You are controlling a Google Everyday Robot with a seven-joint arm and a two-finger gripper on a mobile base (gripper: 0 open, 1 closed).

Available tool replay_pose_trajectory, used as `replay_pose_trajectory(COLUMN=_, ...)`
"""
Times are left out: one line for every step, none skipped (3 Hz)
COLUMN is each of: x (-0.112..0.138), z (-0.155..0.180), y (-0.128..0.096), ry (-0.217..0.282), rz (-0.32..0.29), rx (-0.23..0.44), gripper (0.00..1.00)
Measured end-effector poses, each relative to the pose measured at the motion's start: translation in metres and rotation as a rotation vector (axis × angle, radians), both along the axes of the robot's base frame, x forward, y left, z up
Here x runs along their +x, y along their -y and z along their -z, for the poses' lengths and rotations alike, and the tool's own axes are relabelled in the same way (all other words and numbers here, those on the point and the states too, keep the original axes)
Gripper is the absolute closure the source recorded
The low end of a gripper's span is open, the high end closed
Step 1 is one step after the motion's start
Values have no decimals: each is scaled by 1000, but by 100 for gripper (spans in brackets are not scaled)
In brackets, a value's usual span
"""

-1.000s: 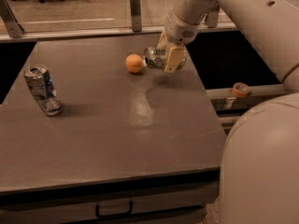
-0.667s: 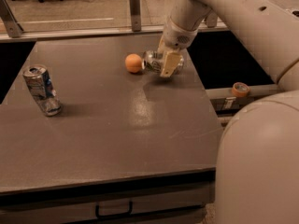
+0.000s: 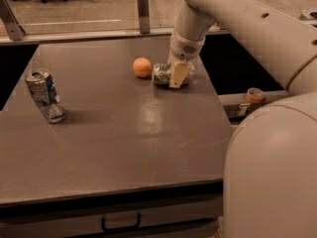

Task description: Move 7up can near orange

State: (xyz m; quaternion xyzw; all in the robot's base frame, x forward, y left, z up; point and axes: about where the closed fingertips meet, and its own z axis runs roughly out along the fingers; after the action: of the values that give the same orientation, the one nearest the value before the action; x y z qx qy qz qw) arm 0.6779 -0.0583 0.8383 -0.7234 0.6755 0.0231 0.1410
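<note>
Where the white robot arm [image 3: 233, 19] reaches down from the upper right, its two-finger gripper [image 3: 177, 79] sits low over the far right part of the grey-brown table top [image 3: 129, 148].

Item 1: dented silver aluminium 7up can with green and white markings [image 3: 162, 74]. It is inside the gripper, at table level. One beige finger [image 3: 179, 73] crosses the can's near face, and the can's body shows on both sides of it, mostly to the left. The gripper is opening around the can, wider than the can's body, and has nothing else between its fingers.

Item 2: small round smooth-skinned orange [image 3: 142, 67]. It rests on the table just beside the 7up can, to its left, with a narrow gap between them.

Item 3: silver drink can with blue markings [image 3: 44, 95]. It stands tilted near the table's left edge, well apart from the orange and the gripper.

Item 4: small roll of orange-brown tape [image 3: 255, 94]. It lies on a ledge off the table's right side.

Item 5: black drawer handle [image 3: 120, 223]. It sits on the table's front, below the near edge.
</note>
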Motion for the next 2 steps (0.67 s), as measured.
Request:
replay_pose_trajectory(x=0, z=2, y=0, ry=-5, rz=5, rx=-7, gripper=36)
replay_pose_trajectory(x=0, z=2, y=1, ry=-5, rz=6, rx=-7, gripper=13)
